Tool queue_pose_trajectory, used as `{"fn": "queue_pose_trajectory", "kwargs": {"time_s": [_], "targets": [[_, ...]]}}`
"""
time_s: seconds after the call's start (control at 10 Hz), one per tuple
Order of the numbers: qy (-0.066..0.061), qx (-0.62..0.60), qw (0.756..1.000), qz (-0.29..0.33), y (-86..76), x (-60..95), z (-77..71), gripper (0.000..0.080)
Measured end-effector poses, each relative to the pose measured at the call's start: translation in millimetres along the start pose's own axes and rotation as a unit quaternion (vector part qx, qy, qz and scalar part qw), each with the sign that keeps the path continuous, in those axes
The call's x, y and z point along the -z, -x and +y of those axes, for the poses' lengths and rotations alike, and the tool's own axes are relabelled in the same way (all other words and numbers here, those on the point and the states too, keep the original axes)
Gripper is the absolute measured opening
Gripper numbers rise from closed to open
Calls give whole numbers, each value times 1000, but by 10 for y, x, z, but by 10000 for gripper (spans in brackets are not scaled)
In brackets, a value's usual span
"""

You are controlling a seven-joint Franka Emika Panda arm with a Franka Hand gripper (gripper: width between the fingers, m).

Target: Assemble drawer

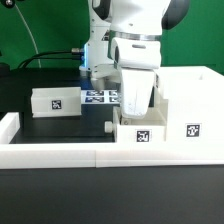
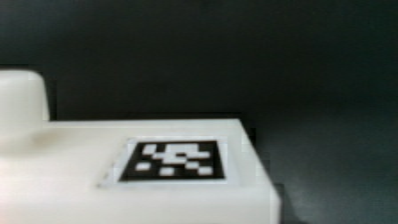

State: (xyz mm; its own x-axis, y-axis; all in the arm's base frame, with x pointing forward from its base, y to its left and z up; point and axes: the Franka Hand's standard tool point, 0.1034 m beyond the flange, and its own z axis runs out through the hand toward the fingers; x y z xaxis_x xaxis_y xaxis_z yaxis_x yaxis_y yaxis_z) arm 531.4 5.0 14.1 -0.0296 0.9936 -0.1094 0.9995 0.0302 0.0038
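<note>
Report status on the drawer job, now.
Pincer down at the case, open or shut unclear. One tray loose on the table, apart from it. Nothing seen blocking.

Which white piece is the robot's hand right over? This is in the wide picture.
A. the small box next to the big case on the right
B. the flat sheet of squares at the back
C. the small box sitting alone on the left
A: in the exterior view the gripper hangs right at the small tray beside the tall case, well apart from the lone tray and the marker board.
</note>
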Motion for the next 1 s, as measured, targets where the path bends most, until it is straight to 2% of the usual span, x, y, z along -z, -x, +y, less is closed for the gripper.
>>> {"fn": "queue_pose_trajectory", "kwargs": {"time_s": [0.1, 0.2, 0.7, 0.8, 0.9, 1.0], "targets": [[-3, 7, 1000, -3, -2, 13, -12, 42], [-16, 7, 1000, -6, 2, 9, -39, 42], [-14, -5, 1000, -6, -6, 15, -23, 42], [-12, -15, 1000, -5, -40, 36, -17, 275], [-10, -23, 1000, -5, -48, 65, -7, 275], [-8, -28, 1000, -5, -53, 103, 6, 454]]}}
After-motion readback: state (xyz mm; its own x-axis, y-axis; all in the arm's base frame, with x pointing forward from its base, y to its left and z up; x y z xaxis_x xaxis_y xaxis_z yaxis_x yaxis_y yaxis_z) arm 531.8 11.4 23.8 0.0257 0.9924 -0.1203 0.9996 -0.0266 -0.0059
